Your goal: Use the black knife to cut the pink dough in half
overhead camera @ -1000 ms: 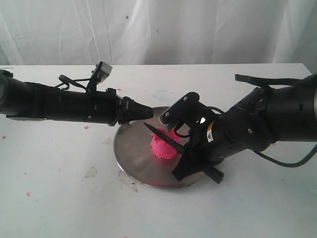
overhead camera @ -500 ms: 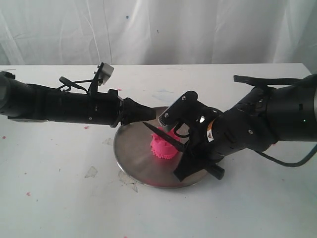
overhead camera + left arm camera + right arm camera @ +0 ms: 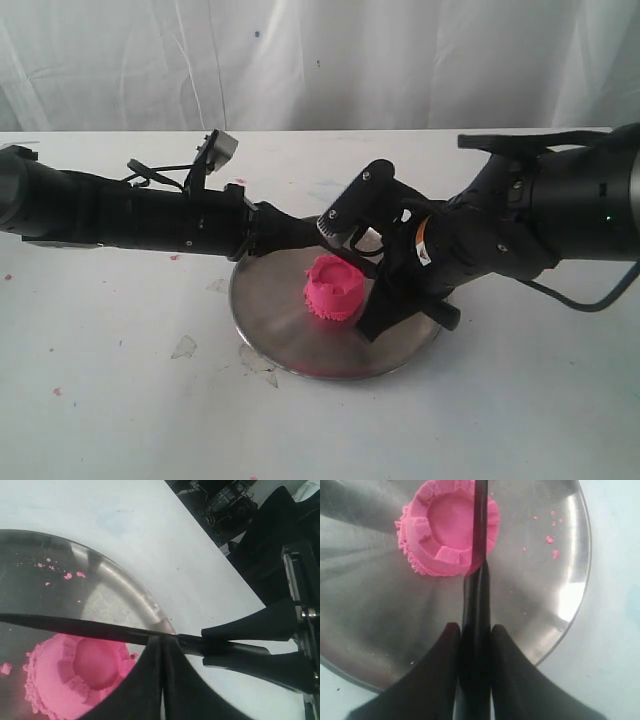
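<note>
Dough [image 3: 445,527] sits whole mid-plate [image 3: 535,620], so the right fingers [image 3: 435,680] clamp the knife [image 3: 477,580] by its handle, blade lined over the top for halving, while the left fingers [image 3: 145,690] wait pressed together near the rim.

- Bright, even, diffuse light; the exterior view is slightly grainy, with only soft shadows on the white table [image 3: 120,400].
- A white glare patch sits on the steel plate [image 3: 568,600].
- The black knife [image 3: 477,595] blurs near the right wrist lens.
</note>
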Robot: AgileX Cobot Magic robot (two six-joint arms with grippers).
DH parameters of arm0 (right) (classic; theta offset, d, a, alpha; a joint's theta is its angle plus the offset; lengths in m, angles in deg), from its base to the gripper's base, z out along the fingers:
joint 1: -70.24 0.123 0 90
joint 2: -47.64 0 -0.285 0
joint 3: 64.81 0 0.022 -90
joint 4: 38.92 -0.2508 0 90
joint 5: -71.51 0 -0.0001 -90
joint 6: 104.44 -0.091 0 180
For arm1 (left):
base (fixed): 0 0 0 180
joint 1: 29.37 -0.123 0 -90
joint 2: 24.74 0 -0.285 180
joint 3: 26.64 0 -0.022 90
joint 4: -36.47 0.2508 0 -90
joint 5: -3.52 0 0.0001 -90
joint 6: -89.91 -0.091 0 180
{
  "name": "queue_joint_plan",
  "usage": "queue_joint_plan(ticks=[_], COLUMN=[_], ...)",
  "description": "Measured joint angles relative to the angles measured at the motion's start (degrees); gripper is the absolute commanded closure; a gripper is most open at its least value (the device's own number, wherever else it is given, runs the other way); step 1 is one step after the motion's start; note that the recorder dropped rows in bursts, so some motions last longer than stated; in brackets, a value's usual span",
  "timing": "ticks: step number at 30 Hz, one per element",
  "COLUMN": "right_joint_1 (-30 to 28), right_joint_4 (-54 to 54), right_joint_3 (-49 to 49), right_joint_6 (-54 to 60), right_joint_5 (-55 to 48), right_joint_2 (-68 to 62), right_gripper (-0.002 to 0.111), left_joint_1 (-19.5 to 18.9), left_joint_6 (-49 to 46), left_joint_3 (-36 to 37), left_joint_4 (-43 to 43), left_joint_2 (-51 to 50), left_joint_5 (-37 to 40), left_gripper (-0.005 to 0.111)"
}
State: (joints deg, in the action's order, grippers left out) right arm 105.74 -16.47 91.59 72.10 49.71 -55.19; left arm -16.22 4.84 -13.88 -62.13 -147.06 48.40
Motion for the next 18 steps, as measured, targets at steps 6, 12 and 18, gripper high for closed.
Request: queue_joint_plan(ticks=[6, 12, 18], right_joint_1=[0.0, 0.0, 0.0], right_joint_4=[-0.69, -1.97, -2.65], right_joint_3=[0.1, 0.1, 0.1], right_joint_6=[0.0, 0.0, 0.0], right_joint_5=[-0.22, -0.22, -0.22], right_joint_2=[-0.87, -1.2, -1.45], right_gripper=[0.108, 0.108, 0.108], left_joint_1=[0.0, 0.0, 0.0], left_joint_6=[0.0, -0.25, -0.05], left_joint_3=[0.0, -1.42, -5.5], left_joint_4=[0.0, 0.0, 0.0], left_joint_2=[0.0, 0.0, -0.27], left_joint_5=[-0.98, -1.15, -3.04], left_gripper=[0.107, 0.107, 0.107])
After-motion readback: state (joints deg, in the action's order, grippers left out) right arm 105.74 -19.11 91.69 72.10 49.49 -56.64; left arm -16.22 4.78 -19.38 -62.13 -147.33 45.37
